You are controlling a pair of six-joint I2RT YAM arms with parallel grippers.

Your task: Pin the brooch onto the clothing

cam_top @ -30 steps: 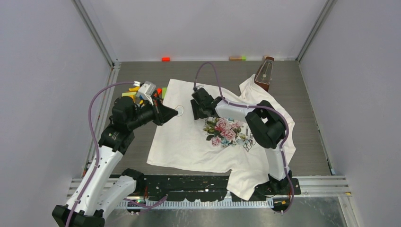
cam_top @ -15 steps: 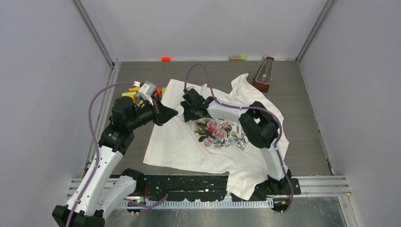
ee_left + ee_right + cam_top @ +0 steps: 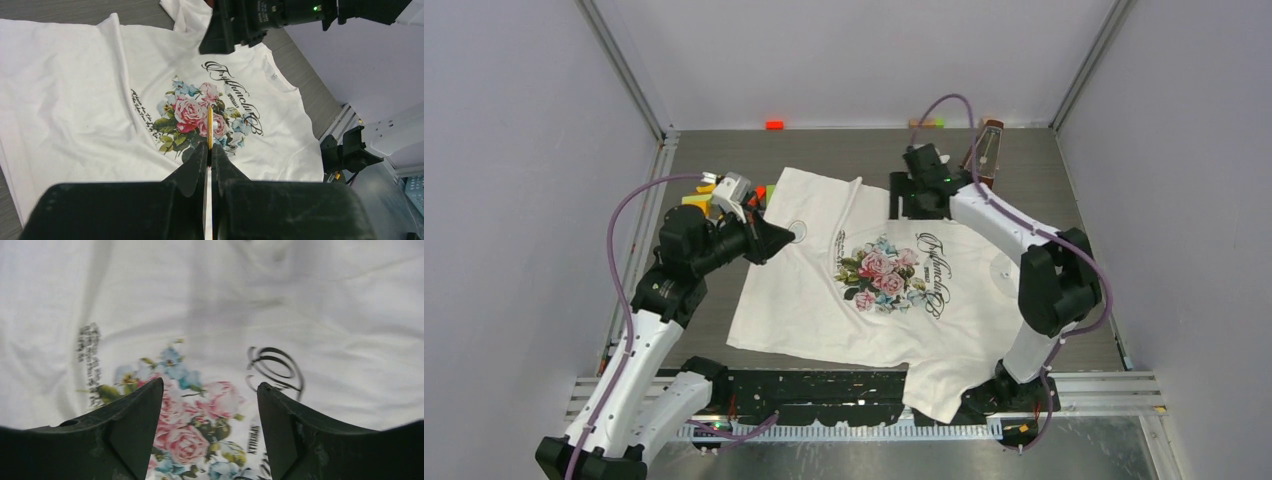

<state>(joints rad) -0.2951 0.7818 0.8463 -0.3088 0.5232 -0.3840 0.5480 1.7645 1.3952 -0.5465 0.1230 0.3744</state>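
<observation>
the grey table (image 3: 724, 160) fills the frame, walled on the left, back and right. bare wood grain lies open along its back edge and down the right side.

the clothing (image 3: 824, 290), a white t-shirt, lies spread flat across the middle. one sleeve droops over the near rail at the bottom centre. the rose print sits at frame centre. the dark cursive lettering right of it is too looped to read, and a small line of text left of the roses is too fine to make out.

the right gripper (image 3: 916, 208) hangs over the shirt's far side edge at upper centre, fingers well apart with nothing between them. its wrist view shows only cloth and print below.

the left gripper (image 3: 786, 237) at centre left is pinched together on the brooch (image 3: 209, 127), a thin gold sliver seen edge-on over the shirt's left part.

a brown metronome (image 3: 989, 150) at upper right is partly cut off by the right arm's cable. coloured blocks (image 3: 704, 195) are half hidden behind the left wrist.
</observation>
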